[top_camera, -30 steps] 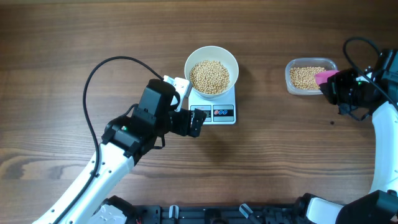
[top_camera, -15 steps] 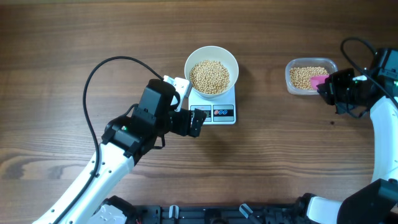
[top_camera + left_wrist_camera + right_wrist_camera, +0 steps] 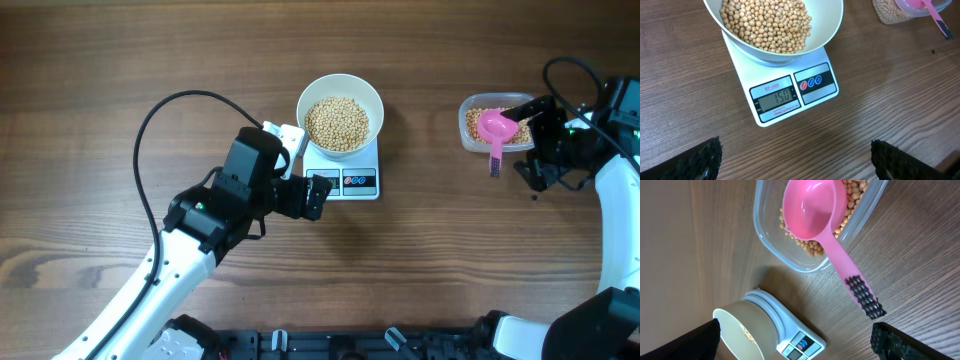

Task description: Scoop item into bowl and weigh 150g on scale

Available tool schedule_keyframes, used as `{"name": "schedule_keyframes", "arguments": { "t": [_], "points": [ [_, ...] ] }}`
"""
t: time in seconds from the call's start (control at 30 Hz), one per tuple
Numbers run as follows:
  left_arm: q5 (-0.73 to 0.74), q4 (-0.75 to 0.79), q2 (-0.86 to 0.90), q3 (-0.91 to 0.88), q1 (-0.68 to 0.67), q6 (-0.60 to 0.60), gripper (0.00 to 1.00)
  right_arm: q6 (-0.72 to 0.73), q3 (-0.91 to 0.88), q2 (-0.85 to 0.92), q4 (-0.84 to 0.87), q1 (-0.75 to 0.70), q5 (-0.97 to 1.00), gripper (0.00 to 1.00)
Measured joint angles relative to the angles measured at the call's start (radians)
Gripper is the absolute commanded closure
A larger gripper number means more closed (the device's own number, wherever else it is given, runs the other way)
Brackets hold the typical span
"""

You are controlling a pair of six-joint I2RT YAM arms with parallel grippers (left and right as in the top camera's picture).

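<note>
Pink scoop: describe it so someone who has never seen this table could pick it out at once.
On the wooden table, look right of the white bowl to the clear plastic tub of beans. The scoop rests with its cup in that tub and its dark-tipped handle hanging over the rim. It is the only pink thing in view.

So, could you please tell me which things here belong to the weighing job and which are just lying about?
For the job: beans, white bowl, scale, pink scoop, clear tub.
Just lying about: nothing.
</note>
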Motion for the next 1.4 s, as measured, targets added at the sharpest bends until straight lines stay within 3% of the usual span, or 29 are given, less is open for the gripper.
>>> {"name": "schedule_keyframes", "arguments": {
  "t": [0.2,0.53,0.8,0.97,1.4],
  "points": [
    [0.000,0.000,0.000,0.000,0.000,0.000,0.00,-0.059,0.000,-0.027,-0.111,0.000,0.087,0.00],
    [0.000,0.000,0.000,0.000,0.000,0.000,0.00,-0.180,0.000,-0.319,-0.175,0.000,0.116,0.00],
    [0.000,0.000,0.000,0.000,0.000,0.000,0.00,-0.195,0.000,-0.491,-0.394,0.000,0.117,0.00],
    [0.000,0.000,0.000,0.000,0.000,0.000,0.00,-0.198,0.000,-0.506,-0.486,0.000,0.120,0.00],
    [0.000,0.000,0.000,0.000,0.000,0.000,0.00,-0.198,0.000,-0.455,-0.488,0.000,0.123,0.01]
  ]
}}
